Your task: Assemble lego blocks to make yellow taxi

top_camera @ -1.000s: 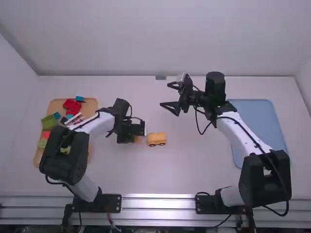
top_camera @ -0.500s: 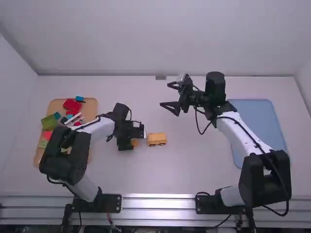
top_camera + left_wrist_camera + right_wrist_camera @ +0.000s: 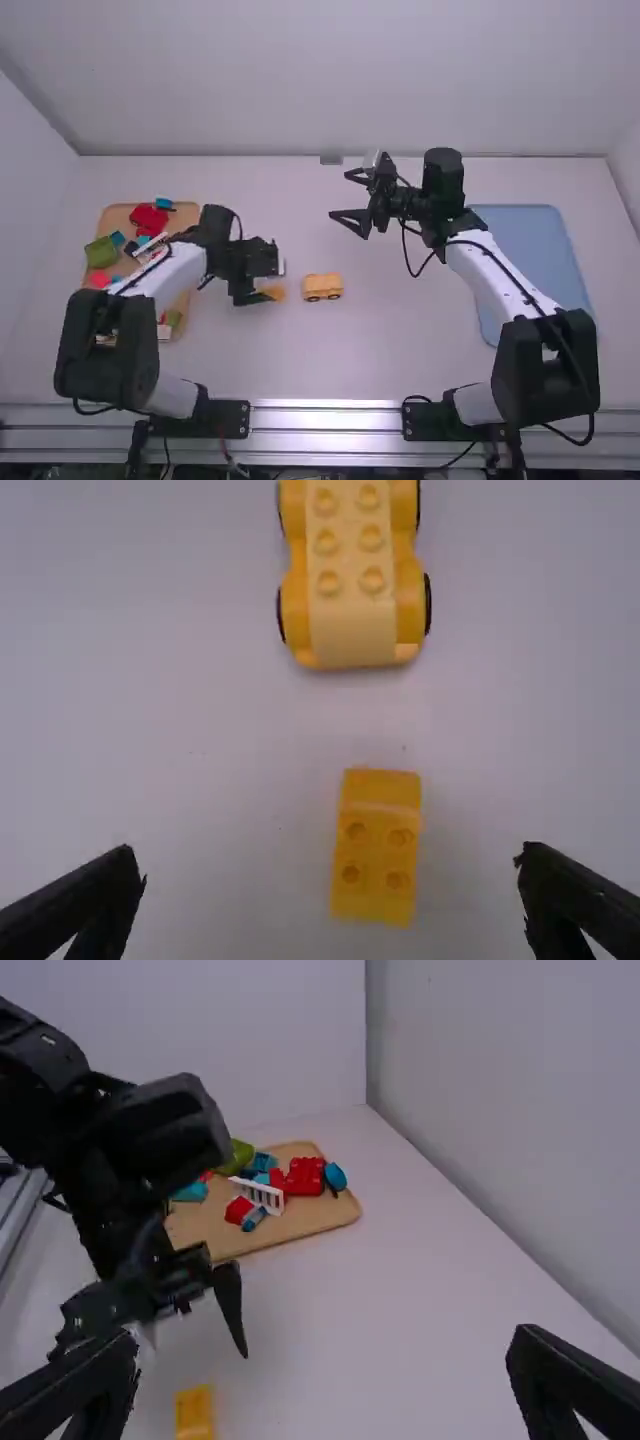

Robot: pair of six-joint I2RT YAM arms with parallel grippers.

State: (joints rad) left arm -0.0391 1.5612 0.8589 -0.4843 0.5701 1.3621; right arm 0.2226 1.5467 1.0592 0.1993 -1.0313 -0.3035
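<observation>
Plainly, the high view puts the yellow car (image 3: 322, 287) on the smooth white table (image 3: 400, 350), just off the picture's centre toward six o'clock, with the yellow block (image 3: 275, 293) near it at nine o'clock. The left gripper (image 3: 268, 280) is low beside the block, fingers spread and nothing between them, partly covering it. The right gripper (image 3: 340, 195) is off at one o'clock from the car, wide open and empty. Out at nine o'clock sits a flat tan tray (image 3: 186, 212), round-cornered, holding glossy red, green, blue and white pieces, part of it hidden under the left arm; toward four o'clock lies a flat blue tray (image 3: 535, 270). In the left wrist view, the left gripper's fingers stand far apart on either side of the yellow block, touching neither side of it; the block shows four round studs and a bare, studless end turned to the car. The car has paired studs, bulging fenders and dark wheels, its far end cut off by the picture's edge. In the right wrist view, the right gripper's fingers are well parted on bare air, the yellow block is cropped, and the left arm's dark parts hide some of the tan tray, where a studded red block (image 3: 304, 1175) shows.
</observation>
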